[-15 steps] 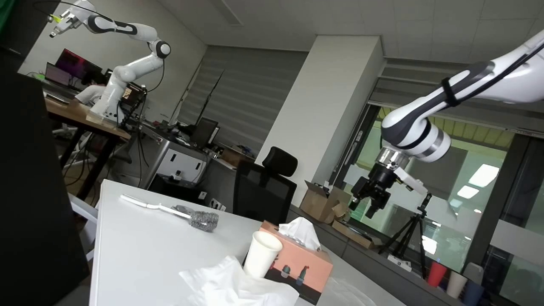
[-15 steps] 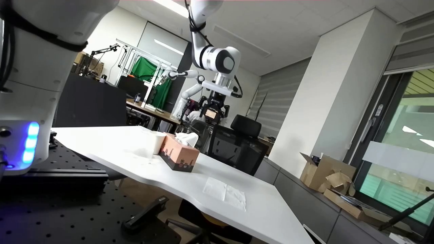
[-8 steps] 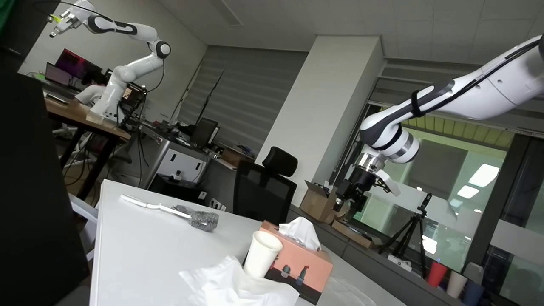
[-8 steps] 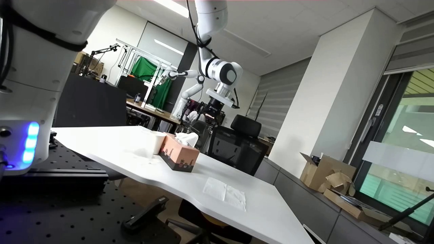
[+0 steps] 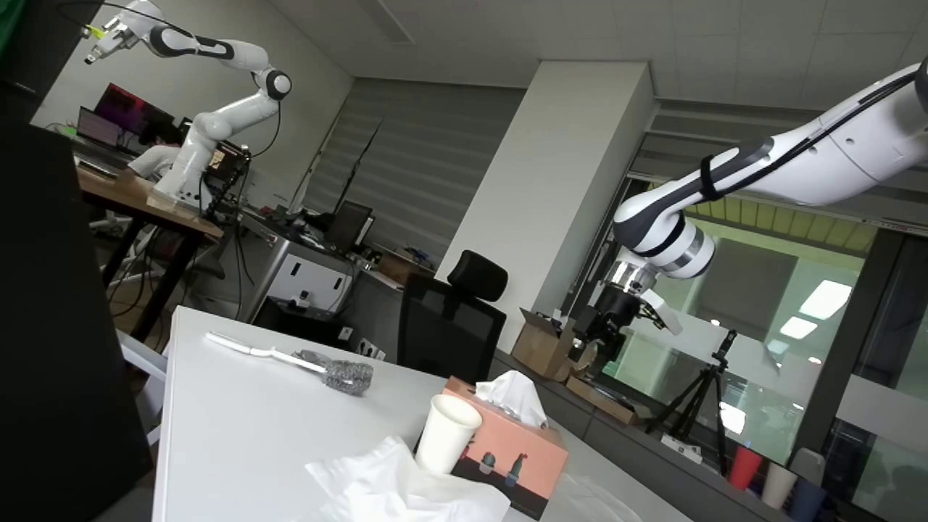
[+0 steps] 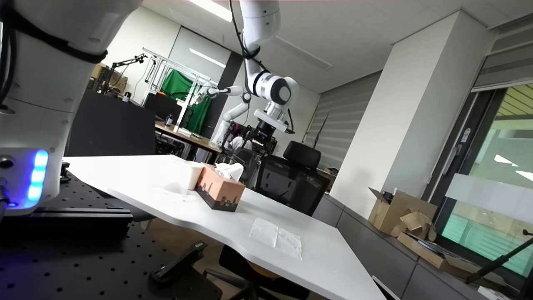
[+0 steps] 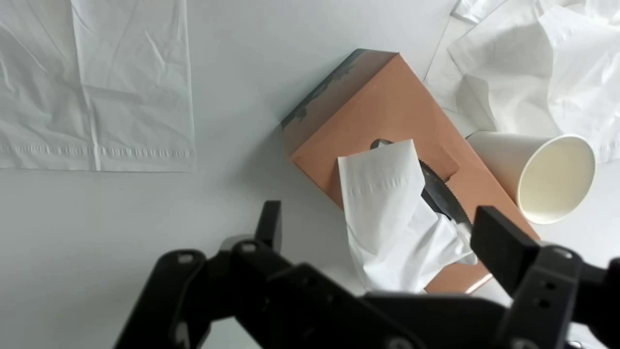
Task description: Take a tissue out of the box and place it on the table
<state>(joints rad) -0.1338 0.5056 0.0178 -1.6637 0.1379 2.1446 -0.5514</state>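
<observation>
The black two-fingered pincer [image 7: 378,225] hangs above the salmon-and-dark-grey cardboard tissue box [image 7: 378,106], jaws spread wide and released. A white paper tissue [image 7: 387,213] pokes out of the box's top. Just beside the box stands a white paper cup [image 7: 557,179], with crumpled white tissues [image 7: 513,63] on that side; opposite, apart from the box, a creased white paper sheet [image 7: 135,106] lies flat on the pale bench [image 7: 232,68].

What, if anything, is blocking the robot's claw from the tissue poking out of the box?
Nothing visible is. In the wrist view, the tissue shows between the tips of the open gripper. The cup stands beside the box, off that path.
</observation>
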